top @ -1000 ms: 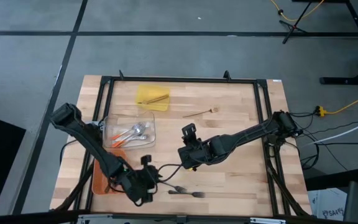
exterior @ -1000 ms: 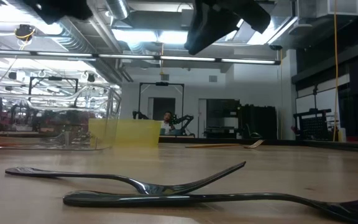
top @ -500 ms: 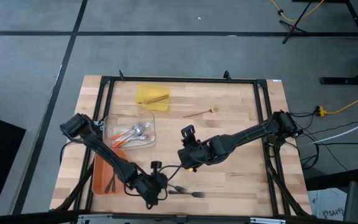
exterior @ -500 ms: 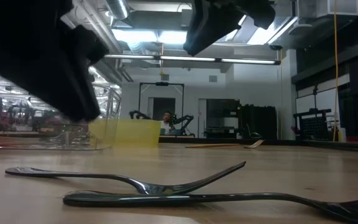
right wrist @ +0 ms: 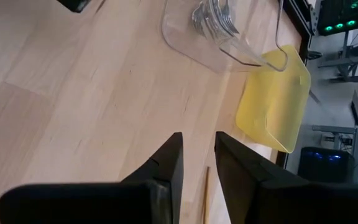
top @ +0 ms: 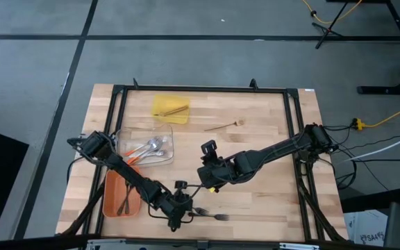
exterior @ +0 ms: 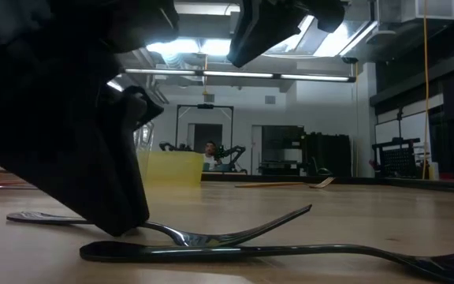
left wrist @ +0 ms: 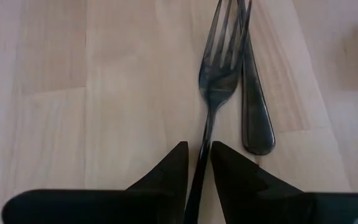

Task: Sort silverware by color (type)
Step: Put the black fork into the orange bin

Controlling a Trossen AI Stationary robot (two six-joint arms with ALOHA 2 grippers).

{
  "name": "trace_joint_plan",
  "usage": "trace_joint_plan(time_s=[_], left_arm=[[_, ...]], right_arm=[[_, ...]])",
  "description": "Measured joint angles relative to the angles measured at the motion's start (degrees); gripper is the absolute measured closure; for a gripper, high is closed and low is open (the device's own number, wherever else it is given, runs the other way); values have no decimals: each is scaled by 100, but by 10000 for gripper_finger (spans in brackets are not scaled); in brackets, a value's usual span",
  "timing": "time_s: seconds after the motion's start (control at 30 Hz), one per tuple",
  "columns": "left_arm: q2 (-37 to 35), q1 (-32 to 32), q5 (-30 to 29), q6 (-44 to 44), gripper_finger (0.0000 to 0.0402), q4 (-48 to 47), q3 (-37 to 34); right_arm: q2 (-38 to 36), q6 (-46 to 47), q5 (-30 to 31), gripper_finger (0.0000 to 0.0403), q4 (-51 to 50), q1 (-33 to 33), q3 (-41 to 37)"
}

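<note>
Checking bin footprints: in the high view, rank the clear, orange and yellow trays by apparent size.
1. clear tray, largest.
2. orange tray; the left arm covers part of it.
3. yellow tray, smallest.

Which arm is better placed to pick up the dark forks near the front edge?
Left. The left gripper is down at the dark forks, its fingers straddling one fork's handle. The right gripper sits mid-table, away from them.

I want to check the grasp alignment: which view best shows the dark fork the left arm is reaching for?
The left wrist view: the dark fork fills it, handle between the left end effector fingers. High view shows it tiny; low view edge-on; right wrist view misses it.
</note>
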Motion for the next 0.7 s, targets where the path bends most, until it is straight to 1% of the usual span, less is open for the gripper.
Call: trace_joint_plan(time_s=[0.27,0.57,0.7], left_arm=[[1,90,177,0,338,-24,4],[3,92,166,-2,391,-176,9],[3,92,162,-2,396,-185,9]], right_arm=[[0,0,0,317,0,0,0],[0,-2,-2,317,9,0,0],[0,-3,0,317,95,0,0]])
